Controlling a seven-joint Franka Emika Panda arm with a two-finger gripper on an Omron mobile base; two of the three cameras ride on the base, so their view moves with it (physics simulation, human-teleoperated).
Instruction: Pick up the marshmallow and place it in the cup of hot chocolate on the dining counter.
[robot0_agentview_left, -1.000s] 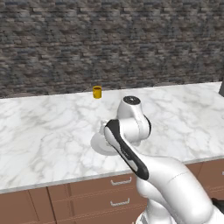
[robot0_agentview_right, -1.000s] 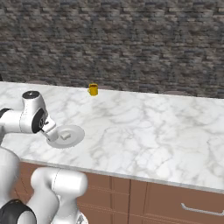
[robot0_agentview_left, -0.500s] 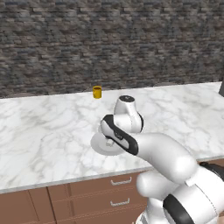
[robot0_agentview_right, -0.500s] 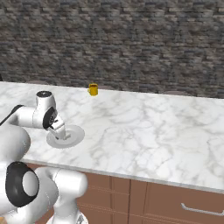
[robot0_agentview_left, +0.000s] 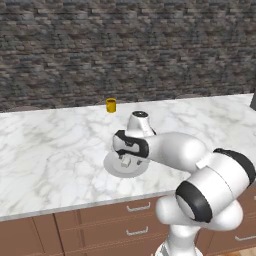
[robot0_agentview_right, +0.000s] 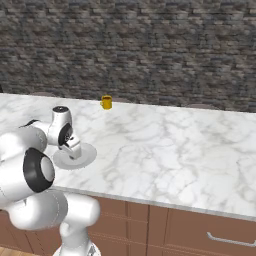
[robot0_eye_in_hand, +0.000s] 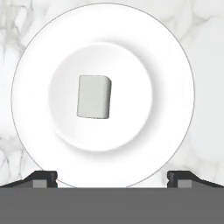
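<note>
The fingers (robot0_eye_in_hand: 44, 178) stand spread wide, holding nothing, and have dropped closer over the plate (robot0_eye_in_hand: 170, 65) than a moment ago. The marshmallow (robot0_eye_in_hand: 94, 96) lies just ahead of them in the plate's middle, untouched. Well beyond, the cup of hot chocolate (robot0_agentview_left: 111, 105) stands on the desk (robot0_agentview_left: 45, 145), unmoved.

The marshmallow (robot0_eye_in_hand: 94, 96) lies in the middle of the plate (robot0_eye_in_hand: 170, 65), and the plate sits on the tabletop (robot0_agentview_left: 50, 150) near its front edge. The gripper (robot0_eye_in_hand: 112, 177) hangs right over the plate. The cup (robot0_agentview_left: 111, 105) stands far behind the plate, near the tabletop's back edge.
</note>
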